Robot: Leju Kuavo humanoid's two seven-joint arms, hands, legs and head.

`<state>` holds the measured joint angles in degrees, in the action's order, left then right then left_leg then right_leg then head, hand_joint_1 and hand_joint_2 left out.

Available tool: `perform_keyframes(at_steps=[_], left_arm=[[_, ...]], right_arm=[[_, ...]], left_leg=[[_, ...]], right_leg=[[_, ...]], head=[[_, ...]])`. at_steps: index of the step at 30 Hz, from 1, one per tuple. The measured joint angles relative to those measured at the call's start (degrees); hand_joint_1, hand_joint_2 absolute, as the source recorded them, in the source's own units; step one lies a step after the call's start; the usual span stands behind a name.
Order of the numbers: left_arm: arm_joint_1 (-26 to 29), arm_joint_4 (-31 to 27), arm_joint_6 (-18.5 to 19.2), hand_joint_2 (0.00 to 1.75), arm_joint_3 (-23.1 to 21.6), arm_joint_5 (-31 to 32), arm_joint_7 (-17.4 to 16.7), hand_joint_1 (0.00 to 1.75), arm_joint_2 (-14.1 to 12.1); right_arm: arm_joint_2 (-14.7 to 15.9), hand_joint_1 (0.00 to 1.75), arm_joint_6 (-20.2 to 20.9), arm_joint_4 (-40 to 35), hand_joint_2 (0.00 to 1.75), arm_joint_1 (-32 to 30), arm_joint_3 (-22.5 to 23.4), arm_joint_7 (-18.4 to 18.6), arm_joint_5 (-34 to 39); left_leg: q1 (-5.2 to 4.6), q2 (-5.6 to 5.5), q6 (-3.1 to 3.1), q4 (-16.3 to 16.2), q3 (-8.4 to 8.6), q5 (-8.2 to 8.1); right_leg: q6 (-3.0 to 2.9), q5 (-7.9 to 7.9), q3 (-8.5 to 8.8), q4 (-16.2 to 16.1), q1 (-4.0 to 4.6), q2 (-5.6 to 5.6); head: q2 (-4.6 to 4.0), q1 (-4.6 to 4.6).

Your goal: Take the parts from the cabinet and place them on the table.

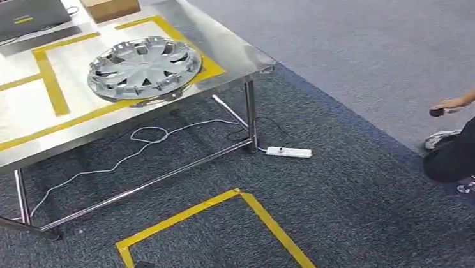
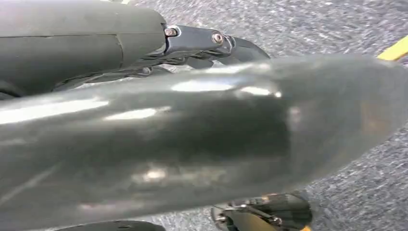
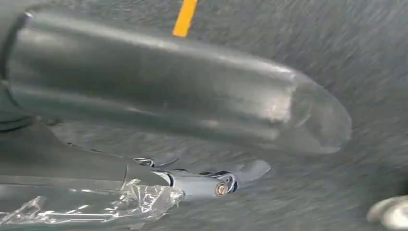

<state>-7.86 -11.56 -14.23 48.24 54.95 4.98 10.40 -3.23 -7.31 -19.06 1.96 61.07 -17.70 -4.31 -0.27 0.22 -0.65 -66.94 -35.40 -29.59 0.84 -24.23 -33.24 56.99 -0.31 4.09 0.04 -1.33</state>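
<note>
My left robot hand (image 2: 202, 144) hangs over the carpet, thumb and fingers apart, holding nothing. The hubcap (image 1: 144, 67) lies flat on the worktop (image 1: 3, 114), inside the yellow tape, well apart from both hands. My right robot hand (image 3: 192, 110) also hangs over the carpet, fingers apart and empty. A person (image 1: 472, 141) crouches at the far right.

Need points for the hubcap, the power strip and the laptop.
hubcap (image 1: 144, 67), head view, on its silver hub at the centre.
power strip (image 1: 288, 152), head view, on the middle of its white body.
laptop (image 1: 17, 17), head view, on its grey lid.
</note>
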Motion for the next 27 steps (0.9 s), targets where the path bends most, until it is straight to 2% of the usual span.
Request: perform_keyframes(at_steps=[1, 2, 3, 4, 6, 7, 8, 9, 10, 11, 12, 13, 14, 15, 16, 17, 18, 19, 21, 22, 23, 24, 25, 26, 27], left_arm=[[-0.08, 0.0, -0.15, 0.0, 0.07, 0.0, -0.17, 0.0, -0.02], [-0.08, 0.0, -0.37, 0.0, 0.17, 0.09, -0.35, 0.0, -0.11], [-0.05, 0.0, -0.85, 0.0, 0.2, 0.15, -0.37, 0.0, -0.11], [-0.02, 0.0, -1.37, 0.0, 0.22, 0.22, -0.72, 0.0, -0.13], [0.22, 0.0, -3.11, 0.0, 0.42, 0.13, -1.55, 0.0, -0.2], [0.27, 0.0, -3.85, 0.0, 0.72, 0.0, -1.68, 0.0, -0.15], [0.22, 0.0, -4.02, 0.0, 0.98, -0.24, -1.73, 0.0, -0.31], [0.31, 0.0, -3.93, 0.0, 1.14, -0.35, -1.44, 0.0, -0.31], [0.5, 0.0, -3.65, 0.0, 1.25, -0.42, -1.07, 0.0, -0.33], [0.56, 0.0, -3.15, 0.0, 1.35, -0.8, -0.55, 0.0, -0.39], [0.53, 0.0, -2.75, 0.0, 1.53, -1.14, -0.19, 0.0, -0.37], [0.46, 0.0, -2.67, 0.0, 1.77, -1.57, 0.02, 0.0, -0.33], [0.32, 0.0, -2.86, 0.0, 2.03, -1.99, 0.02, 0.0, -0.15], [0.22, 0.0, -3.59, 0.0, 2.47, -2.38, -0.33, 0.0, 0.0], [0.15, 0.0, -4.39, 0.0, 2.8, -2.8, -0.87, 0.0, 0.13], [0.16, 0.0, -5.12, 0.0, 3.08, -2.95, -1.25, 0.0, 0.15], [0.16, 0.0, -5.6, 0.0, 3.43, -3.43, -1.53, 0.0, 0.02], [0.16, 0.0, -5.99, 0.0, 4.02, -3.95, -1.77, 0.0, 0.02], [0.22, 0.0, -6.27, 0.0, 4.66, -4.37, -2.05, 0.0, 0.11], [0.26, 0.0, -6.38, 0.0, 5.03, -4.57, -2.32, 0.0, 0.15], [0.42, 0.0, -6.58, 0.0, 5.31, -4.46, -2.69, 0.0, 0.17], [0.84, 0.0, -7.12, 0.0, 5.38, -3.53, -3.29, 0.0, 0.2], [1.41, 0.0, -8.1, 0.0, 5.35, -1.89, -4.45, 0.0, 0.2], [2.08, 0.0, -8.9, 0.0, 5.33, -0.61, -5.34, 0.0, 0.2], [2.59, 0.0, -9.33, 0.0, 5.31, -0.15, -5.71, 0.0, 0.2]], right_arm=[[0.0, 0.0, -1.44, 0.68, 0.0, 0.27, 0.15, 1.82, -0.35], [-0.38, 0.0, -3.06, 1.47, 0.0, 0.45, 0.26, 3.39, -0.81], [-0.59, 0.0, -4.62, 2.25, 0.0, 0.78, 0.26, 4.97, -1.7], [-1.0, 0.0, -5.74, 2.81, 0.0, 0.81, 0.26, 6.08, -2.55], [-1.66, 0.0, -7.19, 3.91, 0.0, 0.62, 0.24, 7.87, -3.54], [-1.75, 0.0, -7.6, 4.3, 0.0, 0.64, 0.22, 8.51, -4.3], [-2.03, 0.0, -7.78, 4.72, 0.0, 0.69, 0.13, 8.82, -5.07], [-2.03, 0.0, -7.62, 4.87, 0.0, 1.04, -0.07, 8.93, -5.9], [-2.03, 0.0, -7.16, 4.98, 0.0, 1.42, -0.42, 8.91, -6.52], [-2.03, 0.0, -6.23, 5.11, 0.0, 1.63, -0.87, 8.69, -7.29], [-2.03, 0.0, -5.39, 5.26, 0.0, 1.78, -1.23, 8.36, -7.96], [-2.01, 0.0, -4.76, 5.4, 0.0, 1.81, -1.57, 8.02, -8.39], [-1.92, 0.0, -4.21, 5.44, 0.0, 1.81, -2.08, 7.77, -9.07], [-1.7, 0.0, -3.91, 5.48, 0.0, 1.95, -2.65, 7.73, -9.81], [-1.53, 0.0, -3.67, 5.53, 0.0, 2.26, -3.15, 7.86, -10.27], [-1.44, 0.0, -3.64, 5.55, 0.0, 2.74, -3.61, 8.15, -10.53], [-1.44, 0.0, -3.66, 5.66, 0.0, 3.52, -3.93, 8.32, -10.86], [-1.42, 0.0, -3.73, 5.66, 0.0, 4.16, -4.31, 8.78, -11.15], [-1.27, 0.0, -3.86, 5.7, 0.0, 4.77, -5.05, 9.09, -11.47], [-1.14, 0.0, -3.8, 5.72, 0.0, 5.06, -5.29, 8.98, -11.89], [-1.11, 0.0, -3.64, 5.72, 0.0, 5.33, -5.51, 8.73, -12.2], [-0.96, 0.0, -3.6, 5.72, 0.0, 5.82, -5.92, 8.52, -12.54], [-0.94, 0.0, -3.49, 5.72, 0.0, 6.39, -6.42, 8.13, -12.91], [-0.94, 0.0, -3.38, 5.72, 0.0, 6.79, -6.76, 7.93, -13.09], [-0.92, 0.0, -3.34, 5.72, 0.0, 6.98, -6.89, 7.84, -13.13]], left_leg=[[0.0, -1.07, 0.32, 5.0, 2.39, 2.52], [0.05, -4.07, 0.66, 8.97, 4.19, 3.88], [0.43, -4.49, 0.81, 11.23, 4.97, 3.3], [0.17, -4.16, 0.56, 10.77, 4.63, 3.24], [0.0, -3.41, 1.14, 10.83, 4.56, 3.37], [0.58, -2.64, 1.6, 11.4, 4.71, 3.82], [0.46, -2.22, 1.8, 11.42, 4.79, 3.84], [0.44, -1.64, 2.11, 11.41, 4.8, 3.77], [0.41, -0.87, 2.13, 11.41, 4.83, 3.76], [0.4, -0.2, 2.13, 11.4, 4.78, 3.75], [0.4, 0.39, 2.11, 11.38, 4.77, 3.73], [0.41, 0.92, 2.08, 11.38, 4.84, 3.7], [0.44, 1.37, 1.91, 11.38, 4.94, 3.58], [0.53, 1.85, 1.7, 11.37, 5.15, 3.45], [0.68, 2.28, 1.38, 11.34, 5.44, 3.24], [0.66, 2.77, 1.0, 11.21, 5.7, 3.0], [0.1, 3.03, 0.5, 10.87, 5.55, 2.62], [0.09, 3.24, 0.33, 10.89, 5.59, 2.69], [0.18, 3.9, 0.06, 11.02, 5.75, 2.79], [0.33, 4.14, -0.3, 10.95, 5.75, 2.56], [0.49, 3.15, -0.66, 10.3, 5.62, 1.75], [0.48, 1.72, -0.74, 7.87, 4.51, -0.13], [0.49, 0.86, -0.76, 2.98, 2.31, -2.83], [0.48, 0.52, -0.71, -2.83, -0.46, -5.34], [0.46, 0.41, -0.62, -6.33, -2.23, -6.42]], right_leg=[[0.07, 0.05, 0.08, 0.0, -0.01, 0.54], [0.24, 0.11, -0.09, 0.03, -0.14, 0.87], [0.41, 0.04, -0.57, 0.66, 0.26, 1.48], [0.73, 0.25, -0.94, 0.55, 0.07, 1.78], [1.57, 0.62, -1.12, 0.12, -0.23, 2.82], [1.72, 0.41, -1.78, 0.49, -0.27, 2.52], [2.06, -0.66, -2.39, 1.94, 0.05, -0.23], [2.4, -2.88, -4.02, 5.49, -0.04, -2.19], [2.74, -5.27, -6.35, 10.42, -0.11, -3.13], [2.97, -7.12, -8.62, 15.13, -0.2, -3.53], [3.19, -8.05, -10.15, 18.48, -0.33, -3.74], [3.33, -7.74, -10.39, 19.03, -0.47, -3.83], [3.46, -6.05, -9.07, 16.78, -0.62, -3.92], [3.55, -3.65, -6.47, 12.1, -0.73, -4.2], [3.75, -1.26, -3.12, 6.29, -0.84, -4.94], [4.11, -0.24, -0.47, 1.73, -0.95, -6.67], [3.64, -0.81, 0.46, 0.95, -0.62, -6.67], [2.46, -0.58, 0.1, 1.0, -0.68, -5.7], [1.75, -0.77, -0.42, 1.37, -0.4, -5.18], [1.18, -0.64, -0.44, 1.32, -0.45, -4.8], [0.74, -0.5, -0.41, 1.21, -0.59, -4.49], [0.45, -0.45, -0.49, 1.21, -0.59, -4.19], [0.13, -0.39, -0.62, 1.21, -0.56, -3.69], [0.04, -0.37, -0.72, 1.21, -0.46, -3.01], [0.02, -0.36, -0.74, 1.21, -0.36, -2.5]], head=[[0.0, 0.02], [0.0, -0.02], [0.0, -0.04], [0.0, -0.09], [0.0, -0.09], [0.0, 0.04], [0.0, -0.31], [0.0, -0.83], [0.0, -0.76], [0.0, -0.77], [0.0, -0.79], [0.0, -0.74], [0.0, -0.77], [0.0, -0.74], [0.0, -0.76], [0.0, -0.81], [0.0, -0.96], [0.0, -0.55], [0.0, -0.44], [0.0, -0.37], [0.0, -0.39], [0.0, -0.28], [0.0, -0.22], [0.0, -0.2], [0.0, -0.2]])
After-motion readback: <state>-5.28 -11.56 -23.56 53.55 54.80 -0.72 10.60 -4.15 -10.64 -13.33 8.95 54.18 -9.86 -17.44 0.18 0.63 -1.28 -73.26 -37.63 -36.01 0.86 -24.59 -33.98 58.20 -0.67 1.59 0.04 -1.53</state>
